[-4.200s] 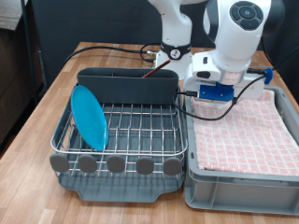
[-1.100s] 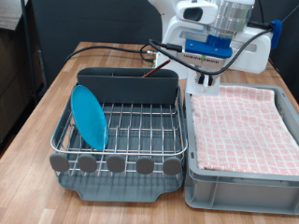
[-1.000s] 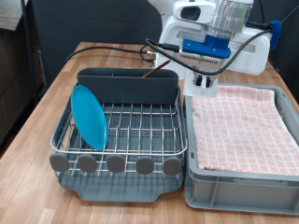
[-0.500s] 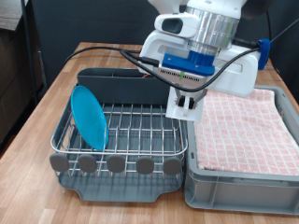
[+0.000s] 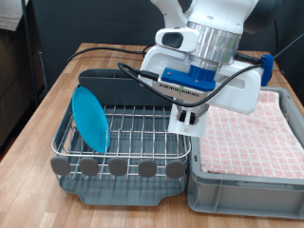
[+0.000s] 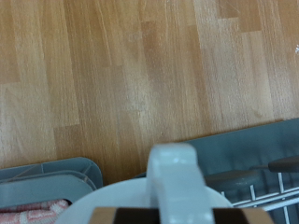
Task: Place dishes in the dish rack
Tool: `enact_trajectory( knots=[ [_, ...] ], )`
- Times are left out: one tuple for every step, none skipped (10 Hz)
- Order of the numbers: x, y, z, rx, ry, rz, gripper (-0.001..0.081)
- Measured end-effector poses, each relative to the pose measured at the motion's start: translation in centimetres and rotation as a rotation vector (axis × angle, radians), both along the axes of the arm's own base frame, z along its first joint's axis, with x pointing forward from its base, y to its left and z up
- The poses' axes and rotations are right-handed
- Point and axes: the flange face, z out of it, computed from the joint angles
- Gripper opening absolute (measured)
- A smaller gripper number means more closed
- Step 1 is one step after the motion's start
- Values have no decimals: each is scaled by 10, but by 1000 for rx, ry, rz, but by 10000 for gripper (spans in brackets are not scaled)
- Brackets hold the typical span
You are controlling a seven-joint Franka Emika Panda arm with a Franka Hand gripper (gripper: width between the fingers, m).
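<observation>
Gripper (image 5: 187,118) clamped on what looks like white mug (image 5: 182,116), rack (image 5: 123,126) grid just below jaws; plate (image 5: 92,119) racked; lower mug level, steady

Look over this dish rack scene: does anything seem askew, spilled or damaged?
Nothing stands out. The light-blue plate stands on edge in the dish rack, leaning slightly. The gripper holds a white mug at the rack's right edge in the exterior view. No spills show.

Matt wooden table (image 5: 57,95), silvery wire dish rack (image 5: 138,128), glossy blue plate (image 5: 91,119), checked cloth towel (image 5: 252,133).
</observation>
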Motion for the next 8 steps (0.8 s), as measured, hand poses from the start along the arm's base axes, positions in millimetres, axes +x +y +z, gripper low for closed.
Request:
enact_trajectory(
  knots=[
    [1, 0, -4, 0, -4, -1, 71],
    [2, 0, -10, 0, 1, -3, 71],
    [2, -2, -17, 1, 12, -9, 71],
    [3, -4, -24, -2, 23, -11, 71],
    [3, -6, -30, -6, 29, -12, 71],
    [5, -8, -35, -8, 25, -11, 71],
    [6, -11, -40, -11, 20, -9, 71],
    [7, -14, -44, -11, 15, -5, 71]
  ],
)
